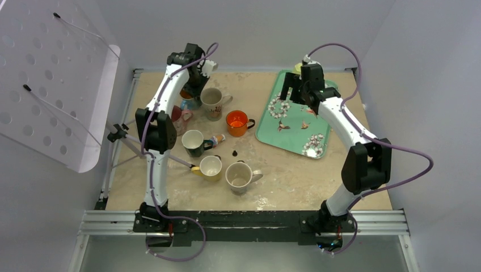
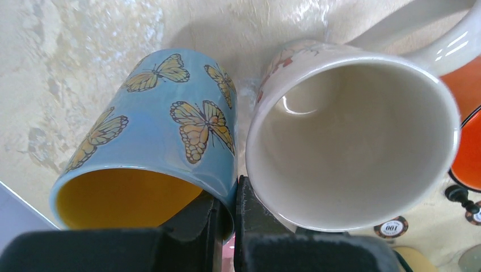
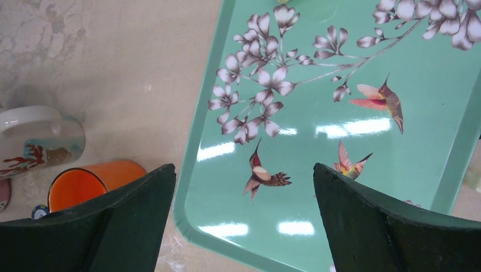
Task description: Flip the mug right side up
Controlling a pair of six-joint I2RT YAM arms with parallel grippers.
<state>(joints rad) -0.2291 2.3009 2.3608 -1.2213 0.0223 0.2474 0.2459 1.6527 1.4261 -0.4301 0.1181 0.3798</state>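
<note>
At near edge of table [image 1: 306, 181], mottled beige top: 2 mugs side by side, mouths up. These were a yellow mug [image 1: 210, 168], glossy, pale inside, and a cream mug [image 1: 239, 175], wider, handle to the right.

Mid-table: dark mug [image 1: 193, 141] w/ white inside, and orange mug [image 1: 237, 122], orange in & out, dark handle. Betw. them 1 small figurine [image 1: 217, 138] lying flat and 1 tiny dark piece [image 1: 235, 153].

Far left: white mug [image 1: 212, 101], glazed, reddish print on wall, upright. Just beside it was the butterfly mug [image 2: 153, 124]: blue glaze, orange-yellow butterflies, yellow inside, cylinder shape. It sat tilted, mouth toward the wrist cam; couldn't tell if it cleared the table. Total 7 mugs, with a pink one by the left arm.

Left gripper [image 2: 227, 195] was pinched tight on the butterfly mug's wall at the rim, 1 finger inside, 1 outside.

Far right: 1 tray [image 1: 295, 127], mint green, shiny, rounded rectangle, printed w/ blossoms & hummingbirds. Right gripper [image 3: 244, 170] hung over it, fingers spread wide, nothing held.
</note>
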